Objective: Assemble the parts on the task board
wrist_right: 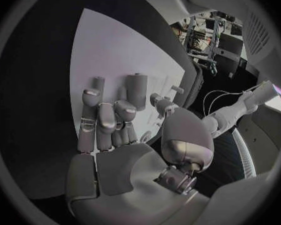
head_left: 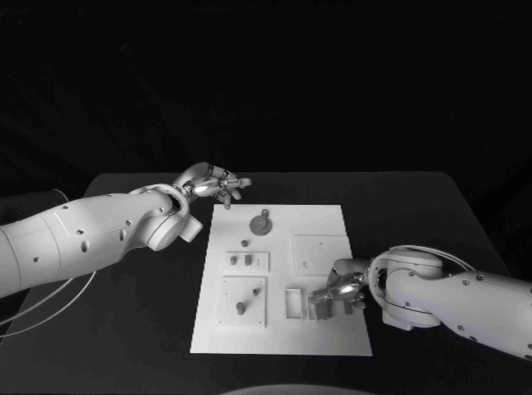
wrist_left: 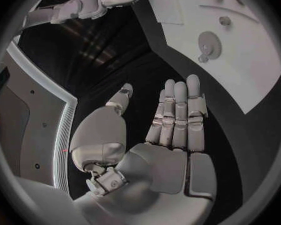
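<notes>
White task board (head_left: 325, 329) lies mid-table in the head view, grey parts (head_left: 261, 224) on it; left hand (head_left: 217, 184) hovers spread beside its far corner. Left wrist view: fingers straight, holding nothing. Right wrist view: right hand (wrist_right: 115, 130) curls over the board; whether it grips a part, I cannot tell.

Head camera looking down, wrist cameras close behind hands, sharing task board (head_left: 325, 218)

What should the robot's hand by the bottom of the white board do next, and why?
Probably the right hand should close its fingers on the grey block. It sits over the task board near the small slotted piece, fingers curled, though whether it holds a part I cannot tell. The left hand waits open off the board's far corner.
</notes>
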Robot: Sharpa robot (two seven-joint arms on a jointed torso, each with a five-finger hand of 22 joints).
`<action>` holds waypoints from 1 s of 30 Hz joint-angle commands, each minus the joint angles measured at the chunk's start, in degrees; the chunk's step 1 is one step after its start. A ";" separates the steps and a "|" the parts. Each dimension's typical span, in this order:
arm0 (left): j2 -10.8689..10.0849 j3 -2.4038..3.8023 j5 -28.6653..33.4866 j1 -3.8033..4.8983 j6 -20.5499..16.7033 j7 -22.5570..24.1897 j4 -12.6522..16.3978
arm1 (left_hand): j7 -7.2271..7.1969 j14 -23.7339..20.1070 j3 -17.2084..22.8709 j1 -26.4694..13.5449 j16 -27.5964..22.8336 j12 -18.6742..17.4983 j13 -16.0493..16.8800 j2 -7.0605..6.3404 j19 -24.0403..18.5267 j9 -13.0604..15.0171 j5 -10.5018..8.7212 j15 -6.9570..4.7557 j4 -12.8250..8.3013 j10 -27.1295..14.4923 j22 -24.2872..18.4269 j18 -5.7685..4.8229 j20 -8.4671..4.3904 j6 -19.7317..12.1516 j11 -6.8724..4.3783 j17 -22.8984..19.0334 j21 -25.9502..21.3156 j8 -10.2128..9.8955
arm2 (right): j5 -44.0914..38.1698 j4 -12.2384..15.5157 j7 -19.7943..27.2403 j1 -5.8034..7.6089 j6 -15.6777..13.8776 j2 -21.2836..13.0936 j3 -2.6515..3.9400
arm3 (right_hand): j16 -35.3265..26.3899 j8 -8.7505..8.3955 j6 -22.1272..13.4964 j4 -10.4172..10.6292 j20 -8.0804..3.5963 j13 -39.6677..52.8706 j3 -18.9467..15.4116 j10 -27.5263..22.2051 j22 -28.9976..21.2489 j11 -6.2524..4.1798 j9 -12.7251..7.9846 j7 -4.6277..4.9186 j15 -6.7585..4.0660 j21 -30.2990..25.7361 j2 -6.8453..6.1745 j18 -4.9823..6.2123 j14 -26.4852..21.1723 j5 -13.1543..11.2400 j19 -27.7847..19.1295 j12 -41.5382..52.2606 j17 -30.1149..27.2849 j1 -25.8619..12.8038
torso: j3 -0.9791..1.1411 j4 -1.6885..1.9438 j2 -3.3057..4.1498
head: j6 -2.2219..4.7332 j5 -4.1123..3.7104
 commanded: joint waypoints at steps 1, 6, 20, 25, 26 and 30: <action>0.05 0.04 0.52 0.03 0.73 0.44 0.24 | 0.17 -0.22 -0.05 -0.63 -0.29 -0.21 0.03 0.09 -0.30 -0.05 -0.39 0.04 0.28 -0.24 -0.01 1.80 -0.28 -0.18 -0.05 0.06 -0.38 0.33 | -0.20 -0.39 -1.20 -0.44 1.64 0.25 -0.31 | 0.31 -0.27 -0.14 0.22 -0.30 0.10 0.03 0.14 1.09 0.22 -0.24 0.46 -0.09 0.31 0.14 1.51 0.07 -0.34 -0.10 0.10 -0.05 0.36 | 0.01 -0.03 0.00 | 0.00 0.11; -0.01 0.04 0.52 0.04 0.87 0.22 0.34 | 0.15 -0.24 -0.02 -0.51 -0.29 -0.22 0.03 0.13 -0.31 -0.04 -0.38 0.04 0.25 -0.25 0.01 1.82 -0.29 -0.13 -0.06 0.08 -0.39 0.36 | -0.12 -0.35 -1.55 -0.46 2.08 0.31 -0.38 | 0.42 -0.14 -0.07 -2.21 -0.28 0.24 -1.04 0.16 1.20 0.22 -0.02 0.45 -0.07 0.64 1.91 1.51 0.04 -0.30 -0.41 0.13 0.02 2.44 | 0.02 -0.03 -0.01 | -0.03 0.12; -0.18 0.03 0.29 0.04 0.86 -0.36 0.30 | 0.11 -0.27 0.07 0.11 -0.27 -0.21 0.08 0.32 -0.31 -0.04 -0.24 0.05 -0.08 -0.26 0.13 1.83 -0.27 -0.02 -0.07 0.19 -0.41 0.47 | -0.22 0.06 -1.95 -0.51 1.37 0.15 -0.44 | 0.30 -0.21 0.86 -18.02 0.68 0.15 -3.41 0.65 0.88 0.27 -0.15 0.48 0.19 1.04 8.66 1.51 -0.04 5.81 -0.82 -0.41 -0.35 6.23 | 0.07 -0.06 0.02 | -0.17 0.18; -0.14 0.03 0.22 0.04 0.91 -0.53 0.30 | 0.11 -0.27 0.06 0.19 -0.27 -0.21 0.09 0.36 -0.31 -0.04 -0.22 0.05 -0.13 -0.26 0.15 1.83 -0.26 -0.01 -0.07 0.21 -0.41 0.48 | 0.51 -0.40 -2.33 -0.51 -0.04 0.08 -0.44 | 0.31 -0.12 1.36 -19.29 0.74 0.11 -2.68 0.88 0.83 0.16 -0.20 0.36 0.17 1.04 9.95 1.51 0.17 6.51 -0.60 -0.50 -0.28 6.15 | 0.06 -0.06 0.02 | -0.11 0.14; -0.14 0.02 0.20 0.04 0.91 -0.58 0.28 | 0.11 -0.27 0.06 0.19 -0.27 -0.21 0.09 0.37 -0.31 -0.04 -0.22 0.05 -0.13 -0.26 0.16 1.83 -0.26 -0.01 -0.07 0.21 -0.41 0.49 | 1.43 -0.50 -2.40 -0.51 -0.31 0.05 -0.44 | 0.32 -0.12 1.43 -19.40 0.76 0.11 -2.65 0.91 0.83 0.14 -0.22 0.35 0.16 1.04 10.09 1.51 0.26 6.60 -0.57 -0.52 -0.19 5.98 | 0.06 -0.05 0.02 | -0.08 0.13; -0.16 0.02 0.16 0.04 0.92 -0.68 0.19 | 0.10 -0.28 0.07 0.24 -0.27 -0.22 0.10 0.40 -0.31 -0.04 -0.20 0.06 -0.16 -0.26 0.17 1.82 -0.26 -0.01 -0.07 0.22 -0.42 0.49 | 4.65 -0.49 -2.30 -0.51 -1.03 -0.05 -0.43 | 0.33 -0.06 1.77 -19.45 0.84 0.08 -2.49 1.04 0.81 0.05 -0.25 0.25 0.15 1.04 10.86 1.51 0.40 7.12 -0.43 -0.60 -0.19 5.08 | 0.08 -0.03 0.04 | -0.02 0.12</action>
